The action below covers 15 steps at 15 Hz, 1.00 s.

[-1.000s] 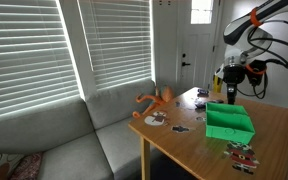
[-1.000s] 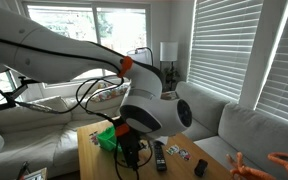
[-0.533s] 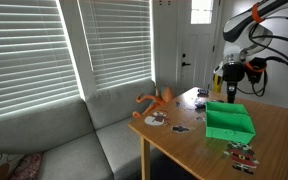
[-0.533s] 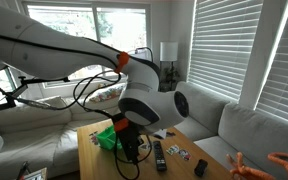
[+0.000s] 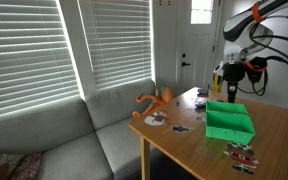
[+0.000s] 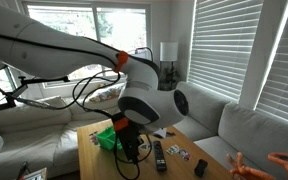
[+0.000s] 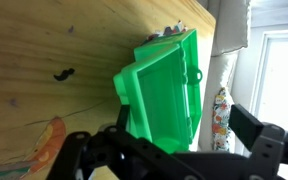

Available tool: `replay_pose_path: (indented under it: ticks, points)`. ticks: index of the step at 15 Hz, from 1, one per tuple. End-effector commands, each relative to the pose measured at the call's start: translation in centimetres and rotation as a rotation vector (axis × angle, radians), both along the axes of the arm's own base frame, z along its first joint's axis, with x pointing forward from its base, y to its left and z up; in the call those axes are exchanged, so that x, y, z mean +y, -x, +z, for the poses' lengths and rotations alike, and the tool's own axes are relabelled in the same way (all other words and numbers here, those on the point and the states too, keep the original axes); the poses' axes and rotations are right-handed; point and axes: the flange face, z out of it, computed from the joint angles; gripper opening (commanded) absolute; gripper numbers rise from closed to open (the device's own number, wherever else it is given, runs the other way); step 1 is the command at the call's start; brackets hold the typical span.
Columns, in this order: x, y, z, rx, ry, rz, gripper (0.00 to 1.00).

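**Open hand hovering over the green bin**

In an exterior view, I'm seeing the arm reaching in from the upper right, with its wrist pointing down at a slant. The hand [image 5: 230, 92] is hanging above the far end of the green bin [image 5: 229, 122], clear of it. The bin is standing upright on the wooden desk [image 5: 184, 142], well apart from the orange toy [image 5: 156, 99] at the desk's far edge. From here the hand is too small for me to judge its jaws, and the arm's base is running out of frame.

In the other exterior view, the arm is filling the foreground and bending down over the desk [image 6: 92, 158]. The hand [image 6: 130, 152] is showing only as a dark shape below the wrist. The arm is covering most of the bin [image 6: 105, 138], leaving just a green corner. A black remote [image 6: 159, 155] is lying just beside the hand.

In the wrist view, I'm looking past the hand [image 7: 169, 165] at the desk [image 7: 44, 50]. Its dark fingers [image 7: 269, 150] are standing wide apart with nothing between them, so the hand is open. The bin [image 7: 164, 90] is sitting just ahead of them, its inside showing plain green. Some small things are bunching at its far rim, too blurred for me to name.
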Motion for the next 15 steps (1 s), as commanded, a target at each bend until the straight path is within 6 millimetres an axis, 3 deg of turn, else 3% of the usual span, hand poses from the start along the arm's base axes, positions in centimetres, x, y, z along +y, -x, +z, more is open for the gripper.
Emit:
replay_pose_path:
  ticks: [1, 15]
  points:
    - [0.2, 0.3, 1.2, -0.008, 0.017, 0.007, 1.00]
    - [0.7, 0.5, 2.6, -0.023, 0.066, 0.035, 1.00]
